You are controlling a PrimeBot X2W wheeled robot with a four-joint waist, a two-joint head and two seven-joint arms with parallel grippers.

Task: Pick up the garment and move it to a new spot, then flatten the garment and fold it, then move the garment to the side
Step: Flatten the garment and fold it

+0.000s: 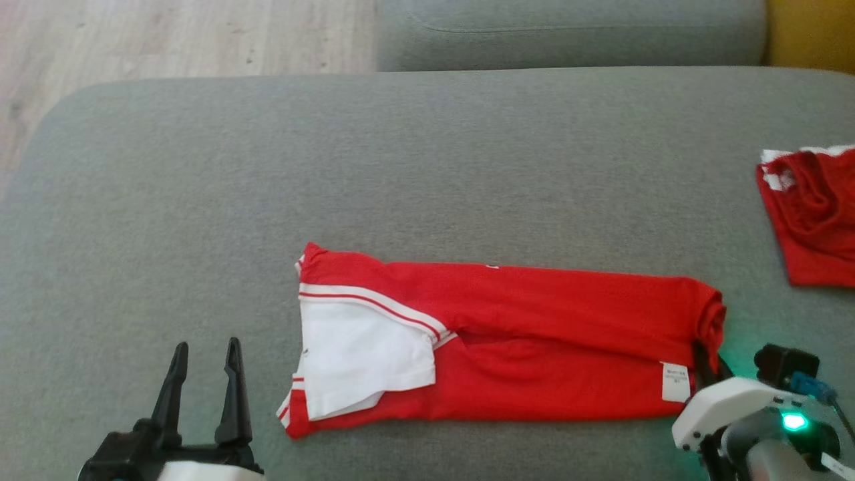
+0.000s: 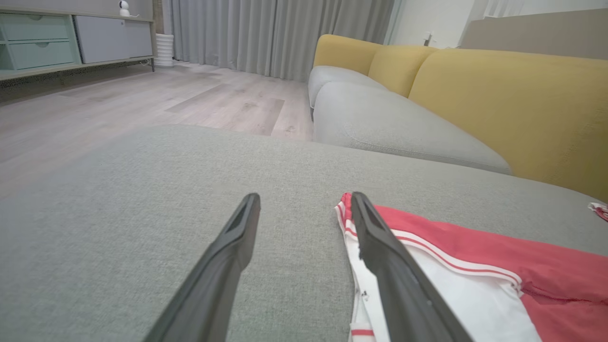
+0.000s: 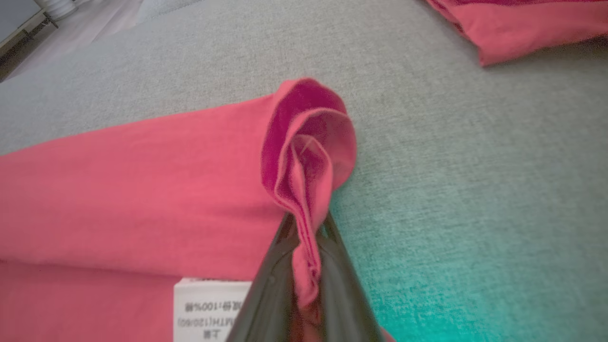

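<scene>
The garment (image 1: 507, 334) is a red shirt with a white, red-striped sleeve, folded into a long strip across the grey cushion (image 1: 427, 167). Its right end curls up into a pinched fold (image 3: 308, 156). My right gripper (image 1: 707, 357) is shut on that right end, with red cloth squeezed between the dark fingers (image 3: 342, 285). A white care label (image 3: 211, 308) lies just left of the grip. My left gripper (image 1: 204, 364) hovers open to the left of the white sleeve (image 2: 456, 294), its fingers (image 2: 228, 256) apart with nothing between them.
A second red garment (image 1: 811, 217) lies at the cushion's right edge. A further grey seat (image 1: 568, 33) with yellow backrests (image 2: 513, 104) stands beyond. Wooden floor (image 1: 167, 40) lies past the cushion's far left edge.
</scene>
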